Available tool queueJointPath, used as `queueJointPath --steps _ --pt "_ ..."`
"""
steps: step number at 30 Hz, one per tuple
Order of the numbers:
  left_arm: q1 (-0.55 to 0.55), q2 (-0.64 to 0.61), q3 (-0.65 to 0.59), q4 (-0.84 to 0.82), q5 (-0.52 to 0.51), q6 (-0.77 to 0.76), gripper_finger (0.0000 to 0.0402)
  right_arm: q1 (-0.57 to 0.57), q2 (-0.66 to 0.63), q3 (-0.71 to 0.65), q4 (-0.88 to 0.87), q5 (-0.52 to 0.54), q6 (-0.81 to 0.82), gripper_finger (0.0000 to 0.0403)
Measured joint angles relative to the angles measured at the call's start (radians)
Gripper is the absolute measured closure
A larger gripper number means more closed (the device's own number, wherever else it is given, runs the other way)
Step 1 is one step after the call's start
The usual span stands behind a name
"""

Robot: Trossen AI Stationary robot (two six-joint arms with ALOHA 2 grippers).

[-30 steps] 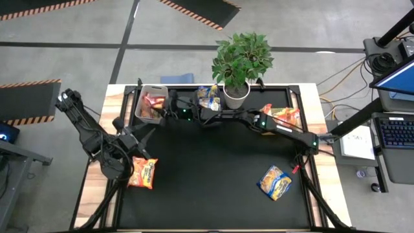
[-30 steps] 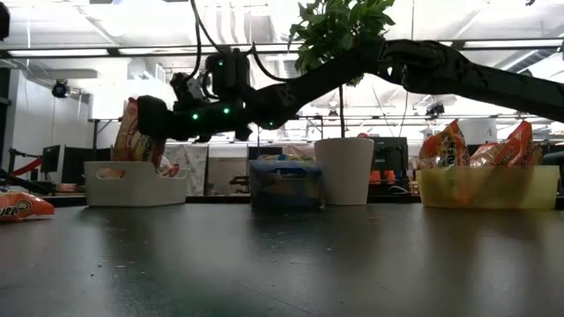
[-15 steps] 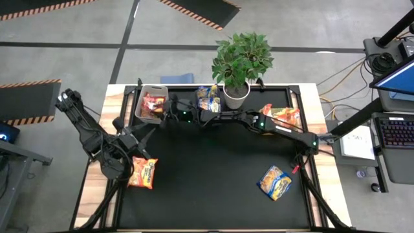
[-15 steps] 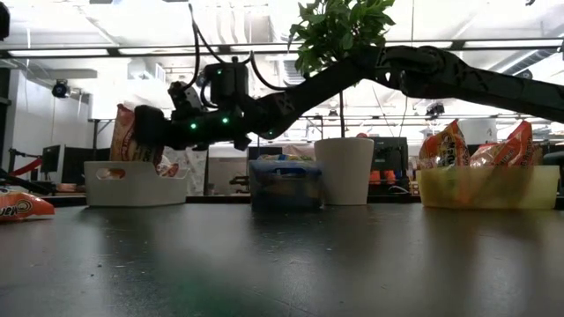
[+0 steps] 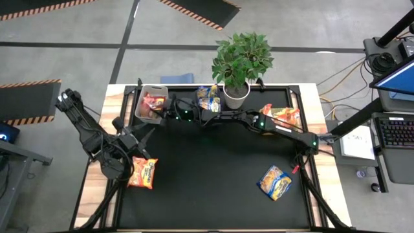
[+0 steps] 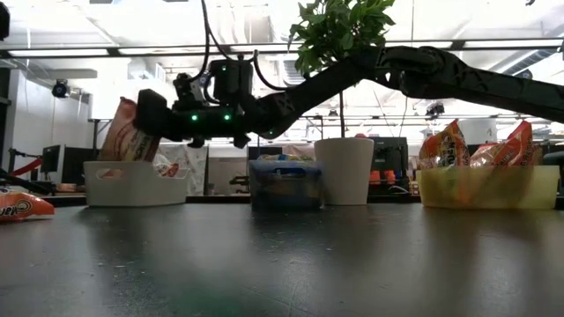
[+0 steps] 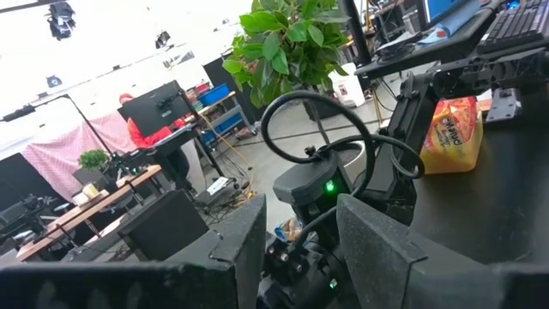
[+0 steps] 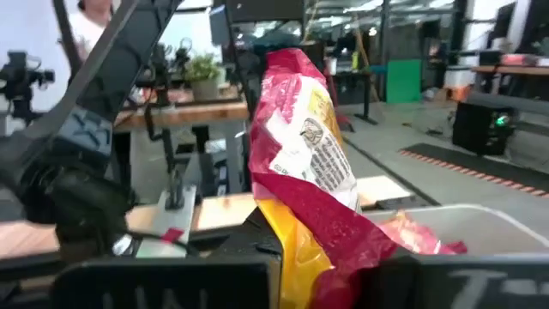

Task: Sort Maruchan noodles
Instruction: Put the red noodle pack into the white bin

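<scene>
Over the grey bin [image 6: 135, 182], the right gripper [image 6: 152, 119] has drawn slightly back toward the table's middle from where it hung a second ago. The red packet [image 6: 123, 134] between its fingers still stands upright, only slightly tilted. The fingers, briefly parted half a second back, have closed again on the packet.

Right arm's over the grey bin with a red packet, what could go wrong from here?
1. The right gripper is shut on the red packet, which stands tall above the grey bin; let go there, it may lean out over the rim.
2. The arm stretches just in front of the potted plant and the blue bin; a low pull-back might clip them.
</scene>
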Motion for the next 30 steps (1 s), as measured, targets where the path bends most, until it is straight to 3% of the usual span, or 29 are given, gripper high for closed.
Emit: queueJointPath --steps 5,17,30 --pt "0.0 0.0 0.0 0.0 -0.003 0.0 0.0274 -0.005 0.0 0.0 -0.024 0.064 -0.007 0.0384" --pt "0.0 0.0 0.0 0.0 -0.004 0.0 0.0274 -0.01 0.0 -0.008 -0.075 0.086 -0.033 0.038" --pt "0.0 0.0 0.0 0.0 -0.003 -0.002 0.0274 -0.01 0.0 -0.004 -0.094 0.086 -0.034 0.0245"
